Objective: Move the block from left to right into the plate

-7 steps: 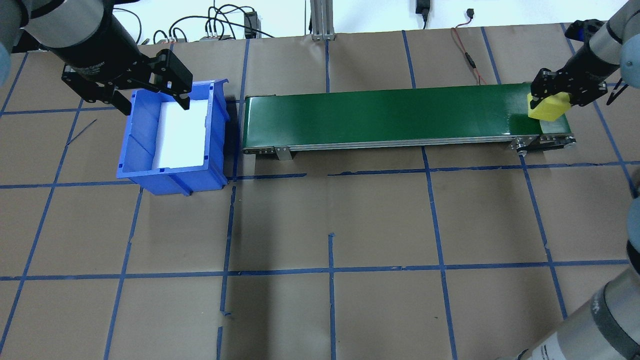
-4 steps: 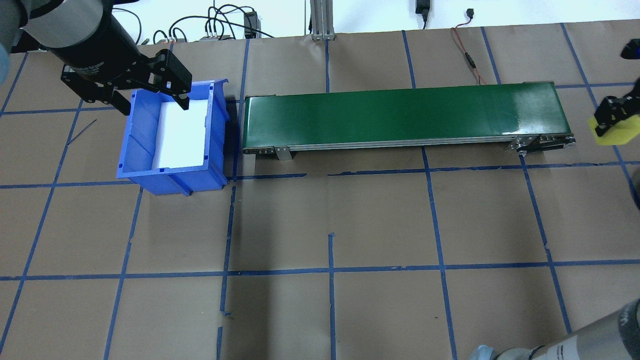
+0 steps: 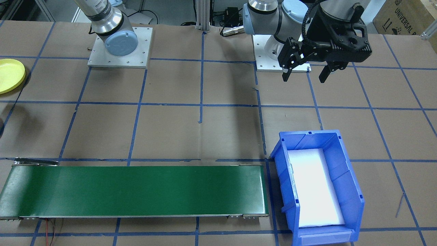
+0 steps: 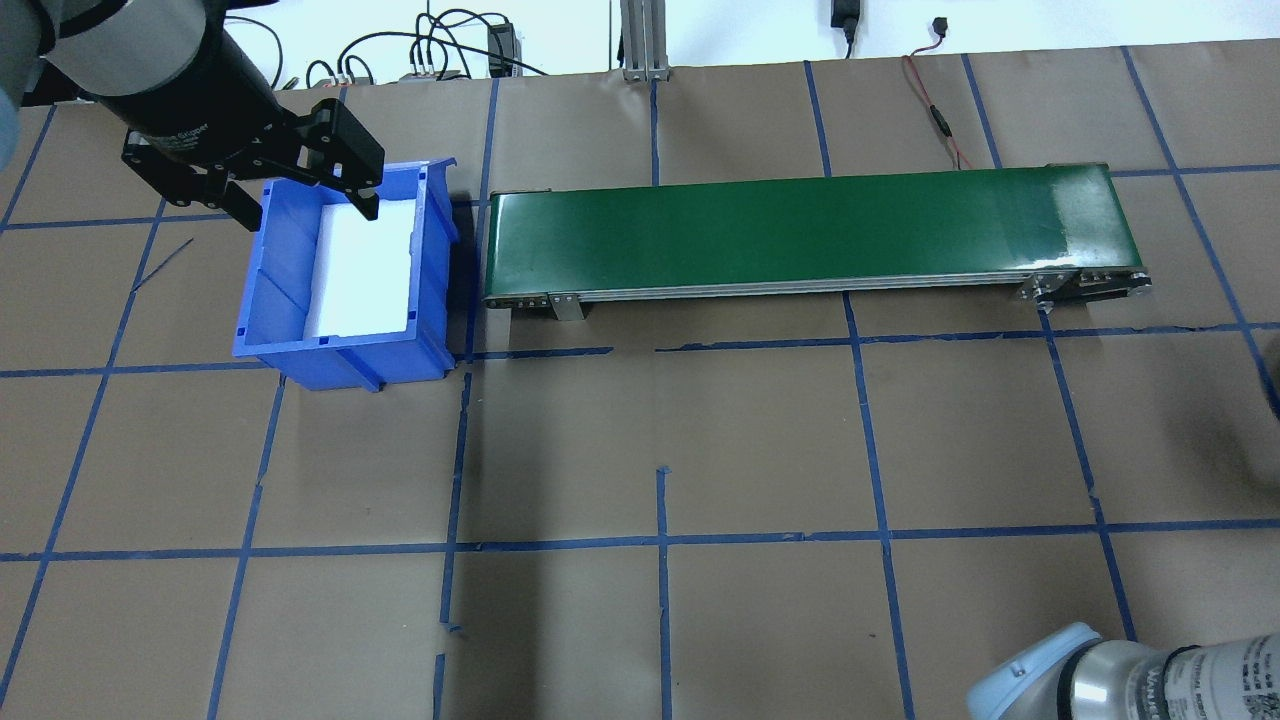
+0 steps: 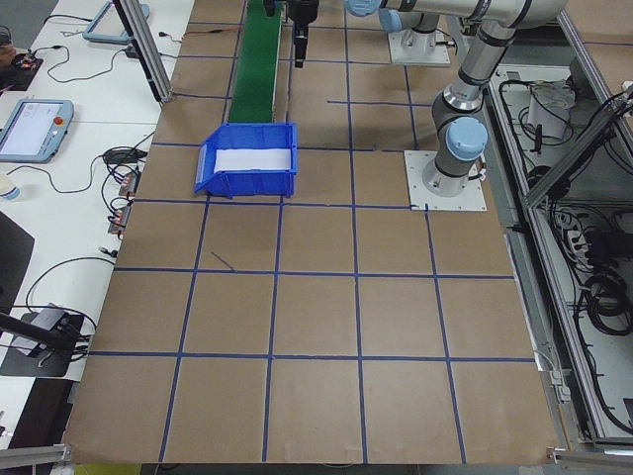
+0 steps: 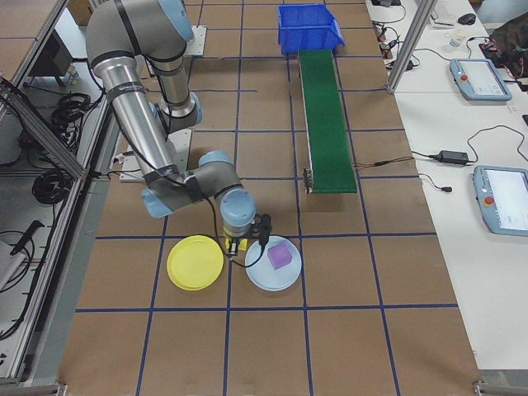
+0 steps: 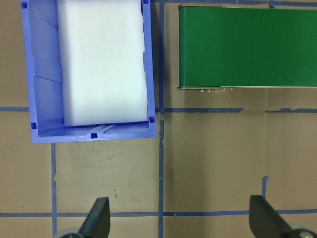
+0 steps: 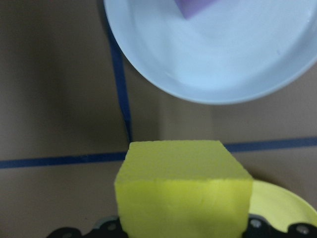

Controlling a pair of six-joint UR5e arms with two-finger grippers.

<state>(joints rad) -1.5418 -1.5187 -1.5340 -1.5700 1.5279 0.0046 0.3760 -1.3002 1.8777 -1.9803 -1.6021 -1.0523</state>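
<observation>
- The right gripper [image 6: 239,244] has left the green belt [image 4: 800,228] and the overhead view; it now hangs between the yellow plate [image 6: 195,262] and a pale blue plate [image 6: 273,264].
- Its fingers pinch the yellow block [image 8: 184,191], above the table, not in either plate.
- The left gripper [image 3: 304,74] has stayed spread and empty near the blue bin [image 4: 262,300].
- Brown paper with blue tape lines covers the table [image 4: 660,450]; side benches carry tablets and cables.
</observation>
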